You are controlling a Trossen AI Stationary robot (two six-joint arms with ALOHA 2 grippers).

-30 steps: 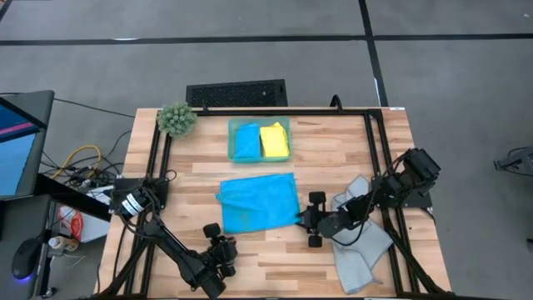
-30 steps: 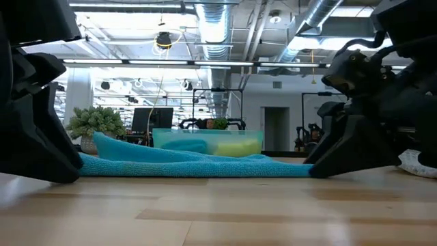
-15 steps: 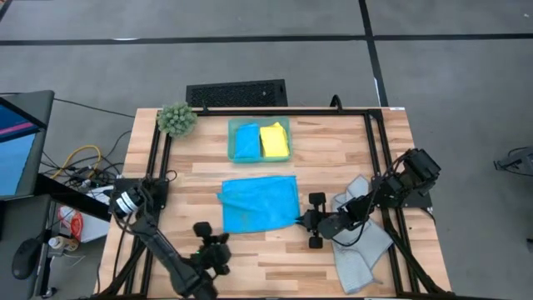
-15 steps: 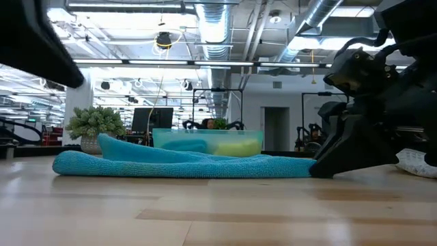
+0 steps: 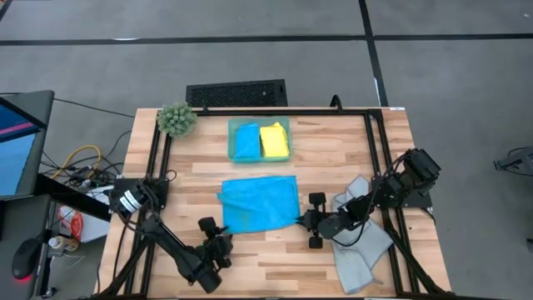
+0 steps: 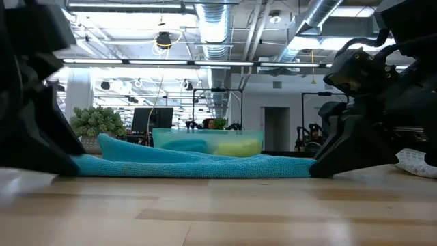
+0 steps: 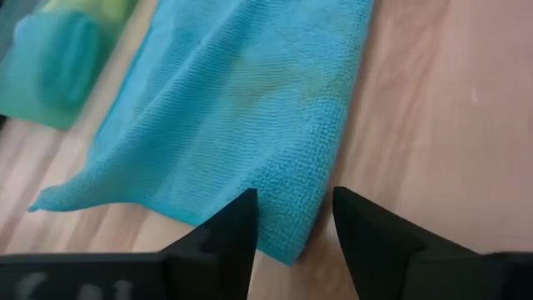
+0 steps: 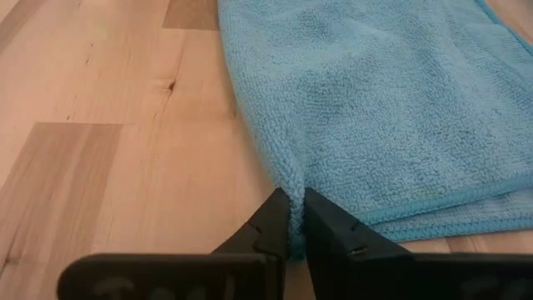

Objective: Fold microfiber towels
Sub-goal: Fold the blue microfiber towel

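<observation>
So the blue towel [image 5: 259, 202] is spread flat in the middle of the surface [image 5: 333, 158], just in front of the green tray [image 5: 259, 156], and that towel is used as the landmark here. Inside the tray, a folded blue towel [image 5: 246, 142] and a folded yellow towel [image 5: 274, 140] are already parked side by side. A pile of grey towels [image 5: 364, 242] is left off to the right of the spread towel.

The step in hand looks like the corner pickup for a fold. The right tool [image 8: 296, 218] is pinched tight on the towel's near right edge. The left tool [image 7: 293, 215] is held with fingers apart at the near left corner, with nothing gripped yet. Next move, as a guess: the left fingers get closed on that corner, then both corners get carried across together.

A little plant ball [image 5: 176, 119] is seen behind and left of the towel. Grey floor, cables and a screen edge are seen beyond the wood; ceiling ducts and lights are shown in the low view.
</observation>
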